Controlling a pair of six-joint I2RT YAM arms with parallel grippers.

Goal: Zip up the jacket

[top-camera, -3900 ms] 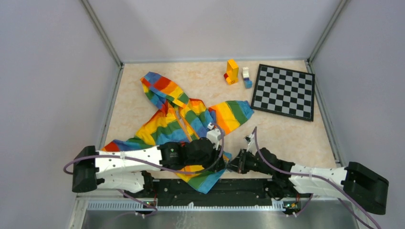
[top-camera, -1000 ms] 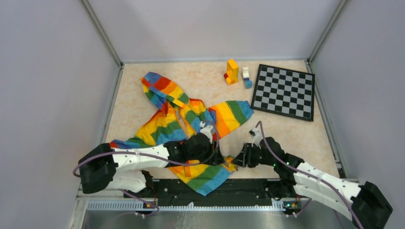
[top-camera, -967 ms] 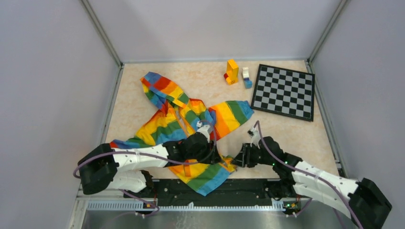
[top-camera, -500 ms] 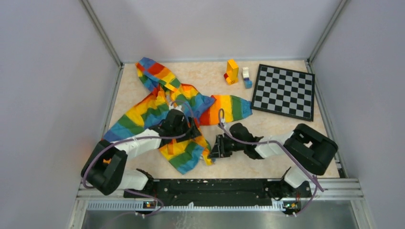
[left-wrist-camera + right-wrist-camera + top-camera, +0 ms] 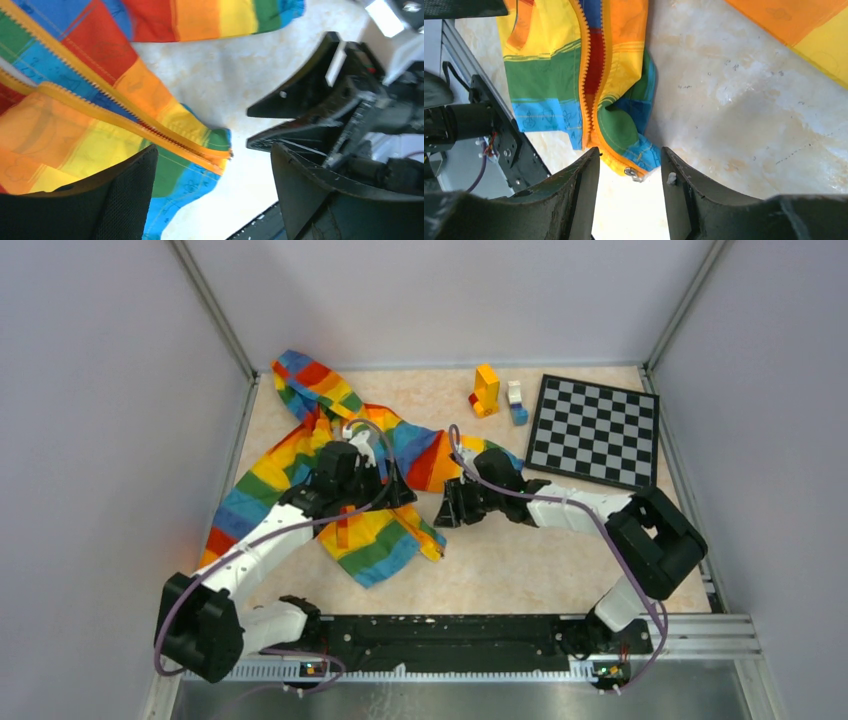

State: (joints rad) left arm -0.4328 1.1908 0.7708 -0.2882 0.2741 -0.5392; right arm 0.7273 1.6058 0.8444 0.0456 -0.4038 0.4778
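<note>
Since the earlier top view, the jacket [image 5: 340, 470] has been dragged away from the arm bases toward the far-left corner of the table [image 5: 560, 550]. Both arms now reach further out over it. The garment lies spread flat, hood toward the corner and hem toward the bases, probably to straighten the zipper [image 5: 125, 120].

The zipper's two orange tapes stand apart along most of their length and meet only at the hem. A small metal part [image 5: 634, 174] sits at that corner; whether it is the slider cannot be told.

The left gripper [image 5: 212, 155] hangs over the hem with its fingers spread wide and grasps nothing. The right gripper [image 5: 630, 152] is also released, its fingers framing the hem corner without touching it.

No container is in view. The chessboard [image 5: 596, 432] and the blocks [image 5: 487, 390] rest directly on the table.
</note>
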